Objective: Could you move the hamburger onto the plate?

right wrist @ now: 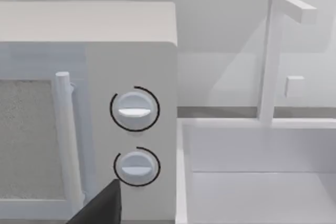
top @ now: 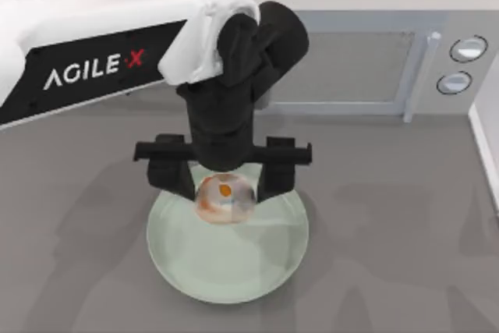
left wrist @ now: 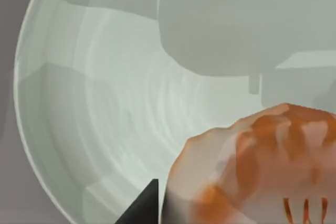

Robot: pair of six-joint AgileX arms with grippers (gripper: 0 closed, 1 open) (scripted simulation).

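The hamburger point(top: 224, 197), a small tan bun with an orange spot, sits between the black fingers of my left gripper point(top: 224, 185), which is shut on it. It is over the far part of the pale mint-green plate point(top: 226, 267) in the middle of the table. In the left wrist view the hamburger point(left wrist: 262, 166) looms close above the plate point(left wrist: 105, 108), beside one dark fingertip point(left wrist: 144, 208). My right arm is parked near the microwave, and the right wrist view shows one dark finger point(right wrist: 100, 208) of it.
A grey microwave point(top: 351, 68) with two round knobs point(top: 460, 64) stands at the back right, behind the plate. A white basin point(right wrist: 252, 182) with a tall white post lies to the microwave's right. Its white rim point(top: 487, 138) runs along the table's right edge.
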